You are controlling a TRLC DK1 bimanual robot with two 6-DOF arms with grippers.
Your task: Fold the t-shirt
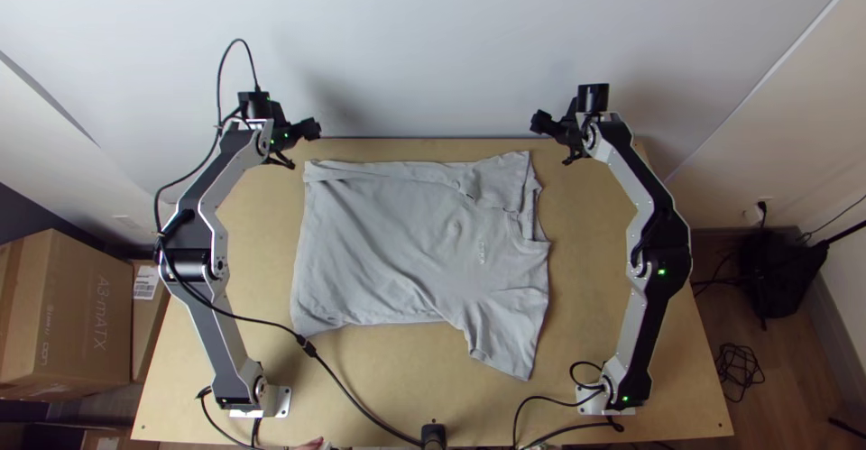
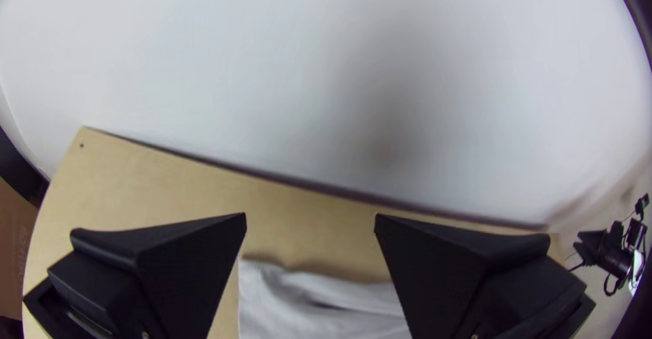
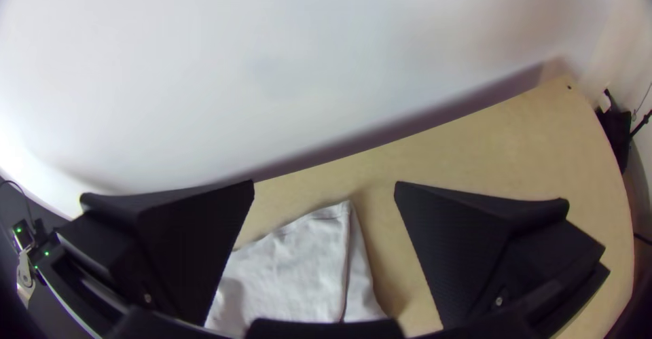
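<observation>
The t-shirt [image 1: 397,243] lies on the bench [image 1: 244,351]; it looks light, soft and limp. Best to take it by hem and sleeve. Left tool [image 2: 310,223] and right tool [image 3: 324,189] are spread.

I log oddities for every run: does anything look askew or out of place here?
The t-shirt lies lopsided on the table: a strip along its far side is turned over onto the body, while the near sleeve sticks out, spread. That may be a fold half done; nothing else stands out.
</observation>
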